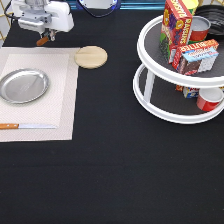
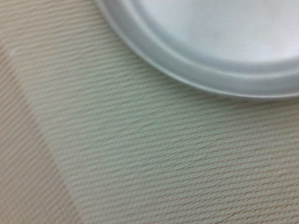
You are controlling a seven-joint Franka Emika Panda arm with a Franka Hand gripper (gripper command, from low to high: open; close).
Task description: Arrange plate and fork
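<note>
The robot's hand is a blocky, glossy white housing with grey metal parts underneath.

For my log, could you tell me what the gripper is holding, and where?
The gripper holds the fork by its wooden handle, above the placemat's top edge.

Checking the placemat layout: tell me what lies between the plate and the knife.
Nothing but bare placemat. In the exterior view the plate sits toward the top and the knife along the mat's bottom edge, with only woven mat between them.
</note>
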